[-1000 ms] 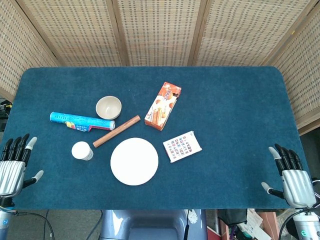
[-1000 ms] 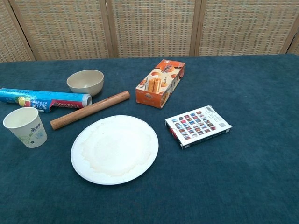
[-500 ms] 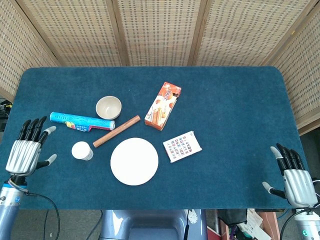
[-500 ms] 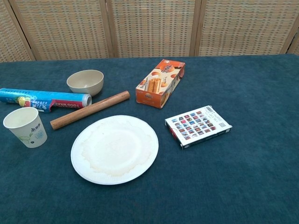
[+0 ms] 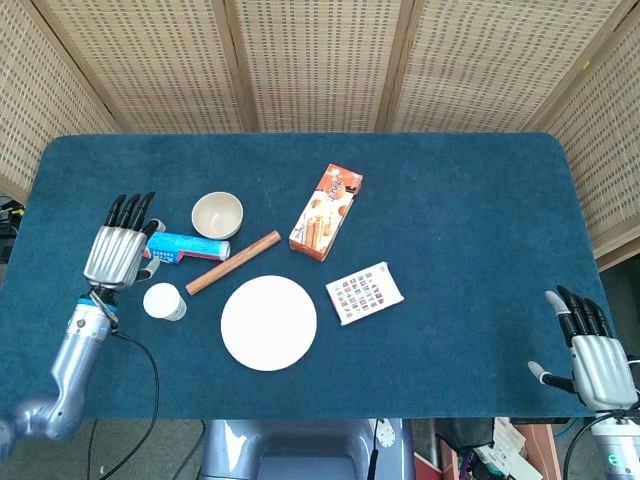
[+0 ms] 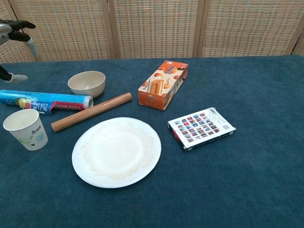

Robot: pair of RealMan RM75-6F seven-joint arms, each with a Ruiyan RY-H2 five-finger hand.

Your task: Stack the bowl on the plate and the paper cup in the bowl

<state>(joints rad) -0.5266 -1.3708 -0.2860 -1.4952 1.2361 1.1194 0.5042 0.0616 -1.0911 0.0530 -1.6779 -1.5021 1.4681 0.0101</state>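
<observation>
A beige bowl (image 5: pixel 217 214) (image 6: pixel 86 83) stands upright on the blue table, back left of the white plate (image 5: pixel 268 322) (image 6: pixel 117 151). The paper cup (image 5: pixel 163 301) (image 6: pixel 26 129) stands upright to the left of the plate. My left hand (image 5: pixel 120 249) (image 6: pixel 13 33) hovers open above the left part of the blue foil roll, fingers spread, just left of the bowl and behind the cup. Only its fingertips show at the chest view's top left corner. My right hand (image 5: pixel 592 355) stays open and empty at the table's front right corner.
A blue foil roll (image 5: pixel 190 246) (image 6: pixel 45 101) and a wooden rolling pin (image 5: pixel 233 262) (image 6: pixel 91 111) lie between bowl, cup and plate. An orange biscuit box (image 5: pixel 326 212) (image 6: pixel 163 84) and a card pack (image 5: pixel 364 292) (image 6: pixel 201 128) lie right of the plate.
My left hand has left the front left table edge and moved forward and right, over the foil roll beside the bowl. The right hand barely shifted. No object moved.
</observation>
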